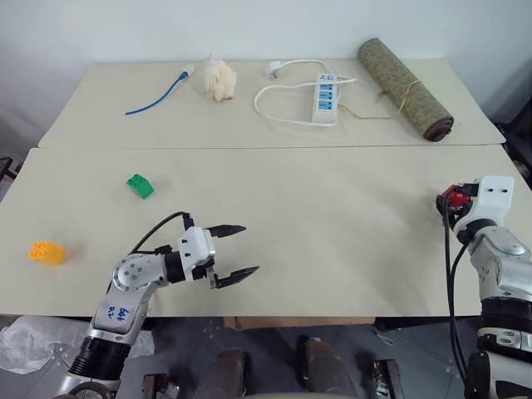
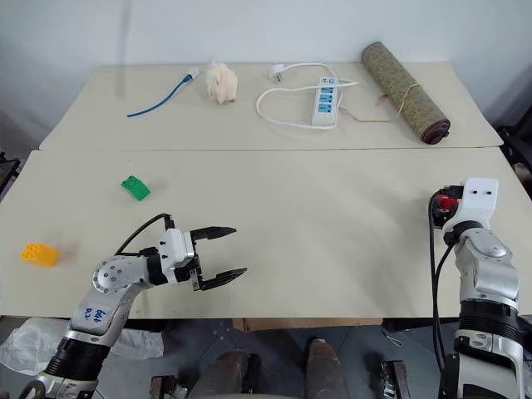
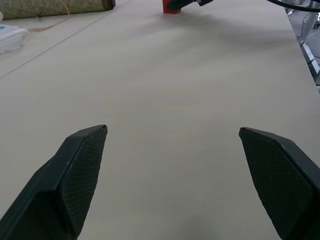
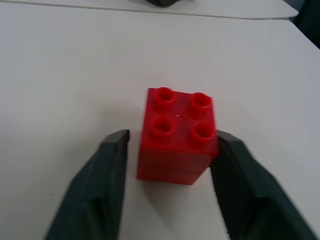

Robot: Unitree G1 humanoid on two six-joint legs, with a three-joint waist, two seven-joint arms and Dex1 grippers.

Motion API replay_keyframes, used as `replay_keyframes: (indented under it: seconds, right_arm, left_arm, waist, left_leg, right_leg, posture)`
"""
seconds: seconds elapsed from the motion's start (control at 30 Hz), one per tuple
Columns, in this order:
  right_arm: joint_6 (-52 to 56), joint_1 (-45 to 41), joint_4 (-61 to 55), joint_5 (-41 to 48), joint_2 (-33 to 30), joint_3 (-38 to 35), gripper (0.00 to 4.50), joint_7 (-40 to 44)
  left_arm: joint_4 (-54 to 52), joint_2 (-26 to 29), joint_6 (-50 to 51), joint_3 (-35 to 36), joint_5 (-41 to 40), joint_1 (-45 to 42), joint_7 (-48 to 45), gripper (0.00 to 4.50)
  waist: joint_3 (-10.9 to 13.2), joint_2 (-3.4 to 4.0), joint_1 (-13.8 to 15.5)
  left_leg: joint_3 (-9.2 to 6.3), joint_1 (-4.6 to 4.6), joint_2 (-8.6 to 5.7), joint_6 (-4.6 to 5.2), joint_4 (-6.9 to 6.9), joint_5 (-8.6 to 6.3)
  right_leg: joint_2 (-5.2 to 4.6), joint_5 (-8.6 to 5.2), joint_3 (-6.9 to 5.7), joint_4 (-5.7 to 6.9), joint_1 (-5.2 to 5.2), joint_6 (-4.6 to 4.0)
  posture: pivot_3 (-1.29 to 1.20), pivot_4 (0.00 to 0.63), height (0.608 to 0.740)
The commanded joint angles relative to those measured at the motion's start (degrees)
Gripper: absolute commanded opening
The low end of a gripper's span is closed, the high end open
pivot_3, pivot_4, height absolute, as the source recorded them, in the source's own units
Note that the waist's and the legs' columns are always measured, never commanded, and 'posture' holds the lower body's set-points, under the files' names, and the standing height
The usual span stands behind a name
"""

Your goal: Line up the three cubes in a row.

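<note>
Right wrist view is showing the red cube [image 4: 177,135] sitting studs-up on the bench [image 4: 65,75], with the right claw [image 4: 170,150] closing around its lower sides; one finger is pressing the block's flank while the other is standing just beside the opposite face, so a firm hold is not yet certain. This hard, light plastic block is looking slick on its flat walls, so squeezing those two opposite faces low down, below the studs, seems the safest hold. From the head cameras, this cube is lying near the bench's right edge, well apart from the green cube [image 1: 139,186] and the yellow-orange cube [image 1: 46,252], both resting far over on the left side. The left claw [image 1: 233,253] is hovering wide and empty above the front of the bench, between them.
</note>
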Motion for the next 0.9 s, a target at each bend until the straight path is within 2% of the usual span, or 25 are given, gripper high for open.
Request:
replay_keyframes:
  seconds: [0.03,0.13,0.27,0.4,0.47,0.57,0.73,0.9]
  right_arm:
    - [-2.1,-0.8,-2.7,1.4,-0.6,-0.2,1.48,3.6]
    - [-4.0,-1.8,-5.3,2.6,-1.2,3.0,1.48,11.7]
    - [-3.0,-1.8,-16.1,7.6,-3.3,14.2,1.48,34.3]
    - [-6.1,-5.9,-18.4,4.0,-4.2,26.7,1.48,48.1]
    - [-11.4,-8.5,-15.9,0.2,-2.7,30.9,1.48,50.3]
    - [-12.4,-10.9,-12.8,-1.3,0.2,35.2,1.48,53.3]
    - [-19.5,-12.6,-6.3,-5.8,1.4,39.5,1.48,58.1]
    - [-21.5,-14.0,-2.6,-6.4,2.4,39.9,1.48,61.1]
  left_arm:
    - [-0.4,0.9,-0.9,1.5,0.2,-0.4,0.2,4.50]
    - [-0.3,1.8,-0.9,2.8,0.2,0.8,0.5,4.50]
    - [-1.7,2.9,-0.5,4.9,-0.1,3.9,1.1,4.50]
    - [-3.6,3.5,-0.4,7.1,-0.4,8.1,2.2,4.50]
    - [-4.7,3.6,-0.2,7.7,-0.2,9.7,2.8,4.50]
    - [-7.1,3.2,0.2,8.8,-0.1,12.4,4.5,4.50]
    - [-9.9,3.0,0.8,9.5,0.0,15.6,6.5,4.50]
    - [-10.8,3.1,0.9,10.2,0.1,17.0,7.7,4.50]
  waist:
    - [0.0,0.00,0.0]
    - [0.0,0.00,-0.3]
    - [0.0,0.02,-1.2]
    - [0.0,0.00,-1.5]
    - [0.0,-0.01,-1.4]
    - [0.0,-0.03,-0.8]
    - [0.0,-0.04,0.1]
    - [0.0,-0.04,0.0]
  left_leg:
    - [0.00,0.00,0.00,0.00,0.00,0.00]
    - [0.00,0.00,-0.01,0.01,0.00,0.00]
    - [0.04,0.02,0.11,0.00,-0.07,0.00]
    - [-0.02,0.02,0.16,-0.02,-0.04,-0.02]
    - [-0.04,0.03,0.16,-0.03,-0.03,-0.02]
    - [-0.09,0.00,0.10,-0.04,0.00,-0.02]
    - [-0.18,-0.14,0.06,-0.05,0.05,-0.03]
    - [-0.26,-0.18,0.01,-0.05,0.10,-0.03]
  right_leg:
    - [0.00,0.00,0.00,0.00,0.00,0.00]
    - [0.01,0.00,0.00,0.00,-0.01,0.01]
    - [0.04,0.00,0.03,0.00,-0.04,0.01]
    - [-0.01,0.00,-0.02,-0.04,-0.01,0.01]
    - [-0.04,0.00,-0.03,-0.05,-0.01,0.00]
    - [-0.13,0.00,-0.09,-0.09,-0.01,0.00]
    - [-0.17,0.00,-0.17,-0.15,-0.04,0.00]
    - [-0.17,0.00,-0.23,-0.14,-0.04,0.00]
  posture:
    - [0.00,0.150,0.740]
    - [0.00,0.150,0.740]
    - [0.00,0.150,0.740]
    - [0.00,0.150,0.740]
    - [0.00,0.150,0.740]
    - [0.00,0.150,0.740]
    - [0.00,0.150,0.740]
    - [0.00,0.150,0.740]
